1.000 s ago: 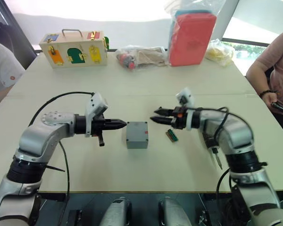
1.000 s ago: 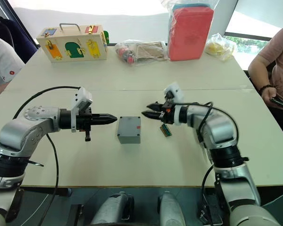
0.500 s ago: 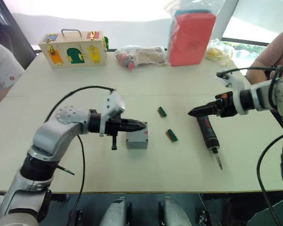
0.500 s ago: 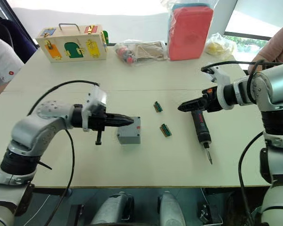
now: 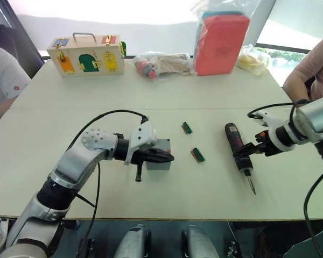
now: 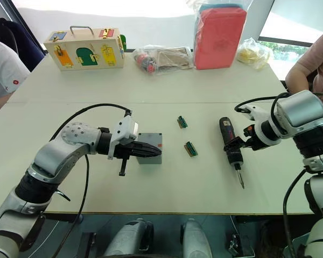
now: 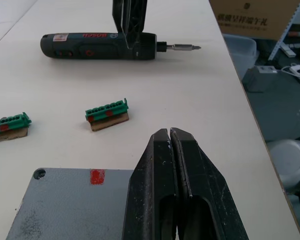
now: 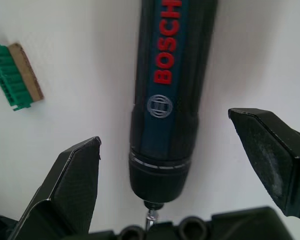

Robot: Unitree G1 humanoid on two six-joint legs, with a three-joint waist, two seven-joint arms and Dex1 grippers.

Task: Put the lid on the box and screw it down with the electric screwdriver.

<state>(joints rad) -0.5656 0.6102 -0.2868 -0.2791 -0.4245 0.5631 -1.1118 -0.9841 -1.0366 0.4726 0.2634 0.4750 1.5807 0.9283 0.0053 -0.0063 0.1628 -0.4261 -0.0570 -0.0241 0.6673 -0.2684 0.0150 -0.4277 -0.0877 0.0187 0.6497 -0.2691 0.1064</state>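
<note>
The lid (image 7: 70, 205) already sits on the box (image 6: 151, 149), which lies near the middle of the table (image 6: 151, 86), so what is left, as I judge it, is picking up the tool and driving the screws. Whether any screw is in I cannot tell; 1 corner hole in the left wrist view looks empty.

The left gripper (image 6: 151, 153) hovers over the lid with its 2 fingers pressed together, holding nothing. The lid is flat matte grey plastic, square, with a small red mark near one edge.

At 3 o'clock from the box, well apart, lies the electric screwdriver (image 6: 230, 145) — a slim dark cylinder with red lettering, its thin metal bit pointing to 6 o'clock toward the table's near edge. The right gripper (image 8: 175, 165) straddles its bit end, fingers spread wide to either side of the barrel and not yet touching it.

Between box and tool lie 2 small green terminal strips (image 6: 190, 148), ridged, on tan backing. At 12 o'clock, far off, stand a wooden latch box (image 6: 86, 49) and a red bag (image 6: 218, 35) in clear plastic.
</note>
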